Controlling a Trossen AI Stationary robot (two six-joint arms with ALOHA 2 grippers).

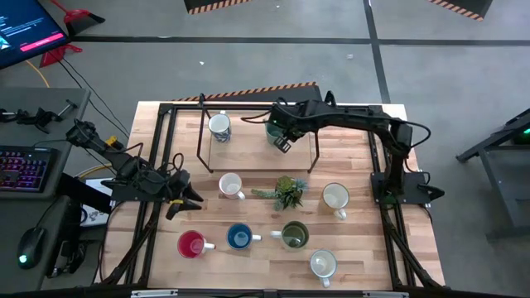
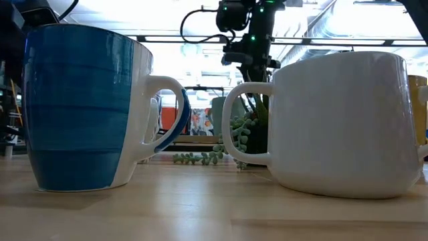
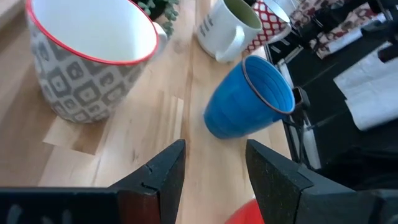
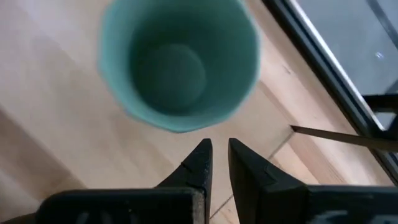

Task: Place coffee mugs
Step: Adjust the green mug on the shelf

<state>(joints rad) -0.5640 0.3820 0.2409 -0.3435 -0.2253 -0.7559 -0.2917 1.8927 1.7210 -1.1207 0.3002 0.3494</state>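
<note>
One teal mug (image 4: pixel 180 65) stands upright just ahead of the right jaws (image 4: pixel 216 163), nearly shut, near the surface's far edge.

This is looking like a robot lab or workshop. A wooden surface (image 1: pixel 248 257) is sitting on a plain grey concrete floor (image 1: pixel 248 62), with yellow and black warning tape (image 1: pixel 217 5) showing on it. Beyond the left edge, a glowing keyboard (image 1: pixel 23 168), a computer mouse (image 1: pixel 31 246) and a screen (image 1: pixel 26 31) are sitting at a desk. Cables are lying around there too.
</note>
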